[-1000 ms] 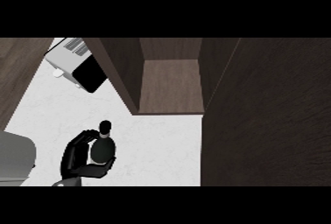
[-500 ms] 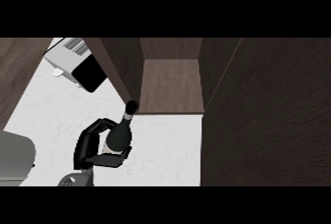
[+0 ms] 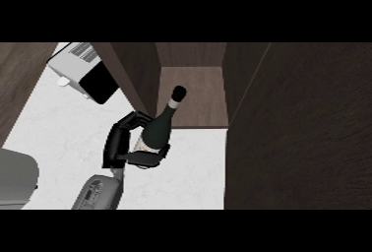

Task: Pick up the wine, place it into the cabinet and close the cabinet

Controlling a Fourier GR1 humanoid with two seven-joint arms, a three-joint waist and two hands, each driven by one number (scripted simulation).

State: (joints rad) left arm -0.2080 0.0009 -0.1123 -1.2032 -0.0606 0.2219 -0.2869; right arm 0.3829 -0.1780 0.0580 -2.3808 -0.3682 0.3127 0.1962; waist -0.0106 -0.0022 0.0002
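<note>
The dark green wine bottle (image 3: 156,130) with a pale label is tilted, and its black-capped neck points up and right into the open cabinet (image 3: 200,96). My left hand (image 3: 120,140) is shut on the bottle's lower body, fingers on its left side and thumb under its base. The bottle's top lies over the front of the brown cabinet shelf, close to the left side wall. The bottle is off the white counter (image 3: 58,128). My right hand does not show.
A white appliance with a black front (image 3: 87,76) stands at the back left of the counter. The cabinet's right door (image 3: 298,123) stands open and fills the view's right side. A grey rounded shape (image 3: 15,179) sits at the lower left edge.
My left hand has carried the bottle up and to the right, from mid-counter to the cabinet's opening. The bottle's neck now reaches over the shelf.
</note>
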